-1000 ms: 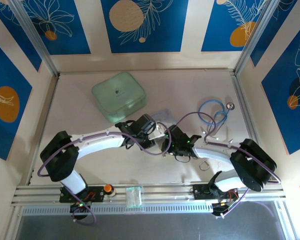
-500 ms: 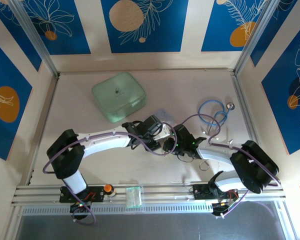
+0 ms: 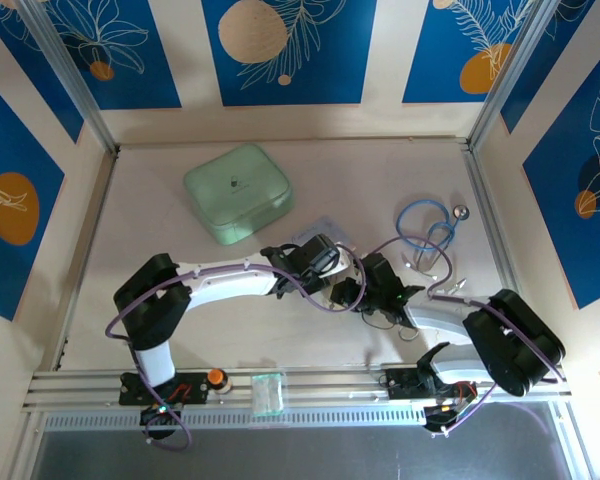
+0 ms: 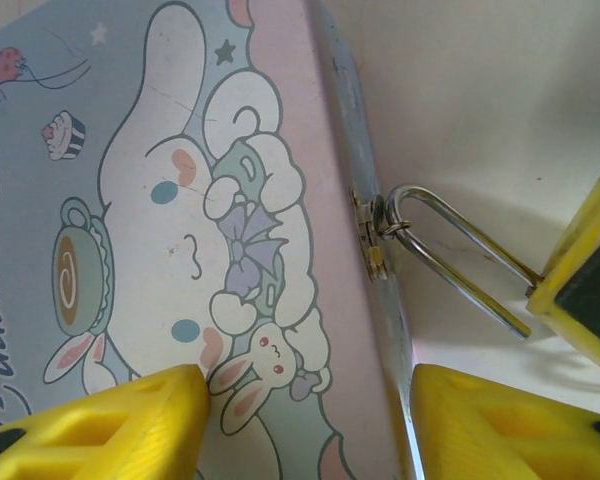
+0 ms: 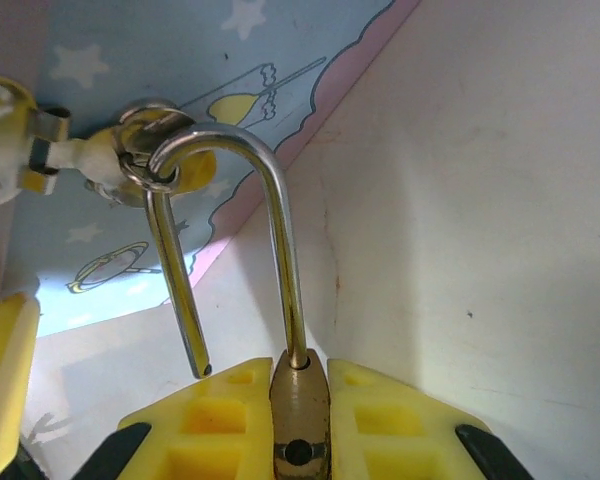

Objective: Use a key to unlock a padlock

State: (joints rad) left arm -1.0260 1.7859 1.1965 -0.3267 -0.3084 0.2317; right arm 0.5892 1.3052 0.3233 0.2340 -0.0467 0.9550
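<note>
The table [image 3: 180, 300] carried the tin [image 4: 130, 200], which looked light and was held by nothing. The left gripper [image 4: 305, 400] hung over the tin's clasp edge with its fingers spread, one above the lid and one off the side. The right gripper [image 5: 298, 385], just beside the tin on that same edge, had its fingers pinched on the padlock [image 5: 300, 415]. The shackle [image 5: 280, 230] stood with one leg free of the body, yet it was hooked through the tin's clasp [image 5: 140, 150]. The likely trouble was this: with the tin unheld, a pull away from it would probably drag or tip the tin instead of freeing the shackle. A push toward the tin could press the free leg back in and snap it shut. The small body might also twist out of the pinch
</note>
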